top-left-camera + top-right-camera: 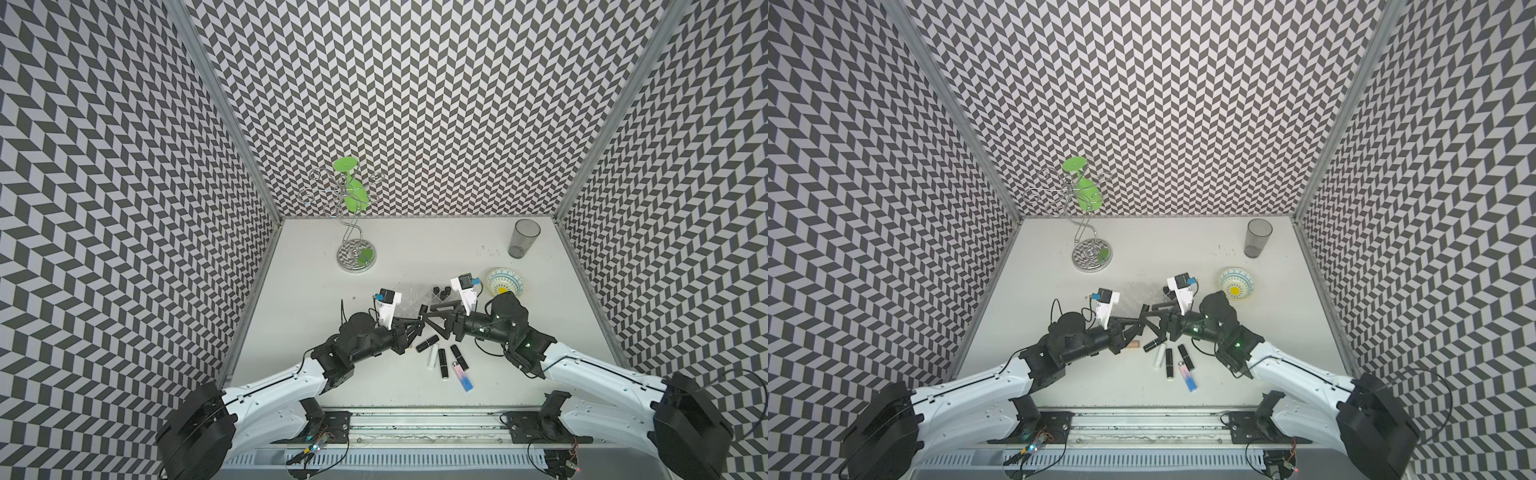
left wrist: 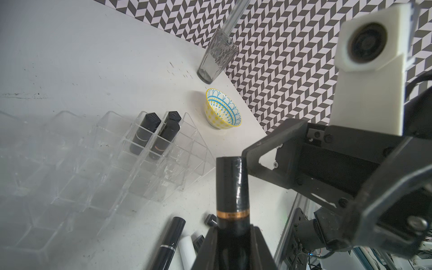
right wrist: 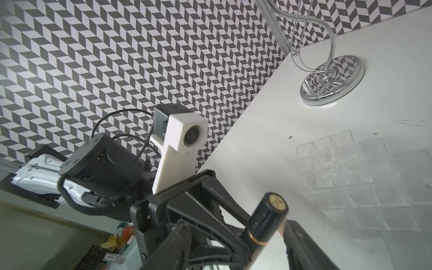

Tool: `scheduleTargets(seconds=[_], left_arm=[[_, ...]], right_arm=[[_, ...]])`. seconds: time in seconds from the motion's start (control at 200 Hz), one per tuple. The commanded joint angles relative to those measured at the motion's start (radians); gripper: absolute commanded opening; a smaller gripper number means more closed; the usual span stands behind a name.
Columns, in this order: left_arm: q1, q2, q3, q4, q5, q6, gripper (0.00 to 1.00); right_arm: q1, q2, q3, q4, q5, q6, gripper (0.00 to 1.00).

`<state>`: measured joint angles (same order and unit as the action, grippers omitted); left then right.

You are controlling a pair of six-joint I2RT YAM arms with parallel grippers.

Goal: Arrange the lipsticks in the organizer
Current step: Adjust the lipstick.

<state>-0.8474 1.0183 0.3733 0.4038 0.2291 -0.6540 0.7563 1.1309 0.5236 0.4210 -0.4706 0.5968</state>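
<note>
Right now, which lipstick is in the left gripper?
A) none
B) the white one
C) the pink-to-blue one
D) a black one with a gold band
D: the left gripper is shut on the black lipstick with a gold band; the white lipstick and the pink-to-blue lipstick lie on the table.

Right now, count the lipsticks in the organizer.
3: a hex-capped lipstick, a second and a round-capped one, upright in neighbouring cells at the organizer's end nearest the bowl. I see none hidden.
</note>
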Motion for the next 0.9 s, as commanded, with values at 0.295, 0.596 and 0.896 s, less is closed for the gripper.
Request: scheduleTargets(seconds=[0.295,0.596,0.896], left_arm=[[0.004,0.002,-0.021,0.061,0.010,0.032,0.00],[-0.004,0.010,-0.016,0.067,0.012,0.043,0.00],[-0.013,0.022,-0.012,0.066,0.009,0.050,0.00]], right_arm=[[-0.003,0.078,0.017,0.026,-0.042,0.007,0.62],[-0.012,0.155,0.033,0.057,-0.045,0.023,0.61],[-0.015,0.176,0.052,0.085,-0.069,0.015,0.33]])
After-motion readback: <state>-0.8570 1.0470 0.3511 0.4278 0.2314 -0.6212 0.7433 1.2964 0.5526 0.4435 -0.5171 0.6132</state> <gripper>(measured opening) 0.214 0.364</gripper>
